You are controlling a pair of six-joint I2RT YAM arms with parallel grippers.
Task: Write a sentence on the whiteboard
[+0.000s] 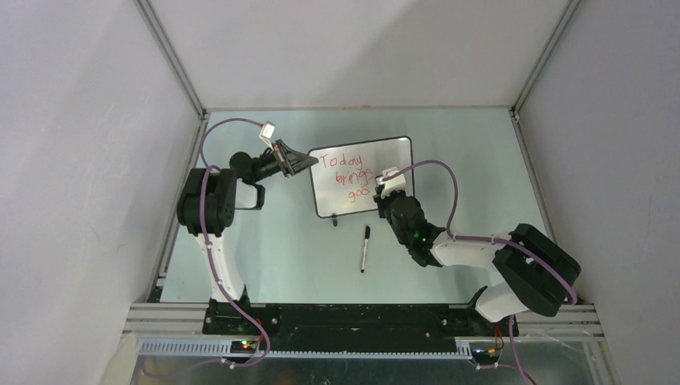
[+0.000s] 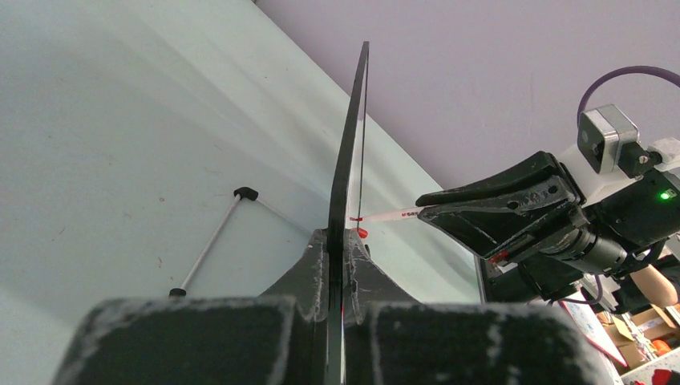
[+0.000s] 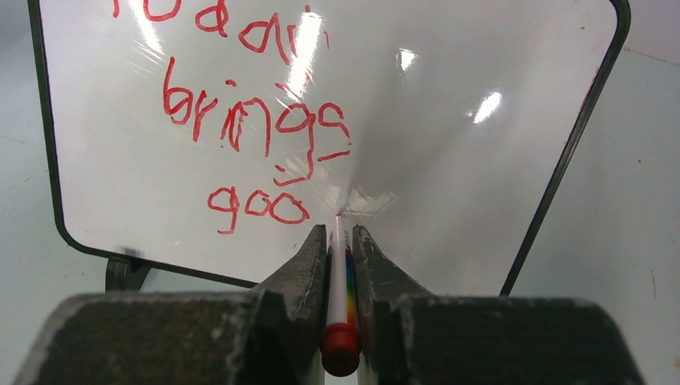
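Observation:
The whiteboard (image 1: pixel 394 164) stands tilted on the table, seen edge-on in the left wrist view (image 2: pixel 348 152). My left gripper (image 1: pixel 309 163) (image 2: pixel 343 239) is shut on its left edge. The sentence (image 1: pixel 346 172) (image 3: pixel 248 120) in red reads "Today brings goo" in three lines. My right gripper (image 1: pixel 386 186) (image 3: pixel 340 234) is shut on a white marker with a red end cap (image 3: pixel 338 277). The marker's tip touches the board's face (image 3: pixel 465 104) just right of "goo". From the left wrist camera, the marker (image 2: pixel 389 215) reaches the board from the right gripper (image 2: pixel 449 210).
A black pen (image 1: pixel 365 247) lies on the table in front of the board, near the right arm's wrist. The board's black foot (image 1: pixel 334 220) and thin stand rod (image 2: pixel 210 242) rest on the table. Grey enclosure walls rise on both sides and behind.

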